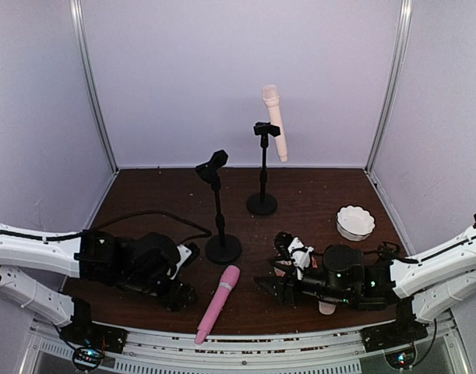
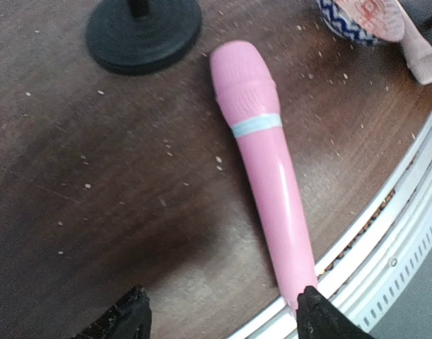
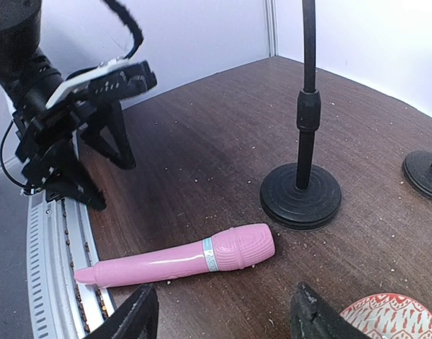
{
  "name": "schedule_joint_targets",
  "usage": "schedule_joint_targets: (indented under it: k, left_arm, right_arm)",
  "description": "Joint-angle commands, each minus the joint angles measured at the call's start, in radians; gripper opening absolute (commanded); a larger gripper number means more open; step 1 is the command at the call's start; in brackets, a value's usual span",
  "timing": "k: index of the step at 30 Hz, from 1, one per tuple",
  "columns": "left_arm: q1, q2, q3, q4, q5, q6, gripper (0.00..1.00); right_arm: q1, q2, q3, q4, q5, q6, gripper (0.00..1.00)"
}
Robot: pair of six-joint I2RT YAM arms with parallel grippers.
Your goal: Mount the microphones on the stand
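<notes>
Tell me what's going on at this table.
One slim cream plastic microphone already sits in the far black stand; the near black stand has an empty clip. The bright pink plastic microphone lies on the brown table, unheld. The robot's left hand and right hand are open beside it.

The pink microphone (image 1: pixel 219 302) has a pale blue band (image 2: pixel 257 125). The clipped microphone (image 1: pixel 274 121) is peach-cream. Both stands (image 1: pixel 221 206) are black, the speckled tabletop (image 1: pixel 315 195) dark brown, the bowl (image 1: pixel 354 232) white. A dish (image 2: pixel 350 22) shows a blue zigzag.
</notes>
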Motion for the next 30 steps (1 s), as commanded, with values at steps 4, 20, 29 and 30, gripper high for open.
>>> schedule_joint_targets:
  k: [4,20,29,30]
  left_arm:
    - [-0.172,0.275,0.223,-0.165,-0.141,-0.141,0.73]
    - [-0.191,0.569,0.437,-0.218,-0.181,-0.078,0.75]
    - [-0.072,0.664,0.469,-0.119,-0.123,-0.022,0.71]
    - [-0.064,0.666,0.468,-0.110,-0.117,-0.013,0.70]
  right_arm:
    - [-0.002,-0.006,0.015,-0.011,0.037,0.015,0.64]
    - [-0.002,-0.025,-0.003,-0.004,0.056,0.024,0.63]
    - [-0.003,-0.071,-0.041,0.009,0.099,0.038,0.63]
    - [-0.004,-0.077,-0.047,0.011,0.104,0.041,0.63]
